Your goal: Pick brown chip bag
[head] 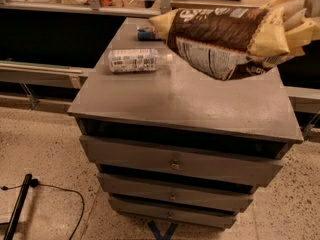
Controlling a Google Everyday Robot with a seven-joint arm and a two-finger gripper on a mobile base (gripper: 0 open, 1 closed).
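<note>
The brown chip bag [225, 39] hangs in the air above the back right part of the grey drawer cabinet's top [200, 104]. It lies nearly level, with dark brown and pale yellow sides and a white printed panel underneath. My gripper [287, 29], with pale yellow fingers, comes in from the upper right corner and is shut on the bag's right end. The bag touches nothing on the top.
A clear plastic bottle [137, 60] lies on its side at the back left of the top. A small blue can [146, 33] lies behind it, partly hidden by the bag. Three drawers [175, 164] face me. A cable and a black rod [20, 204] lie on the floor at left.
</note>
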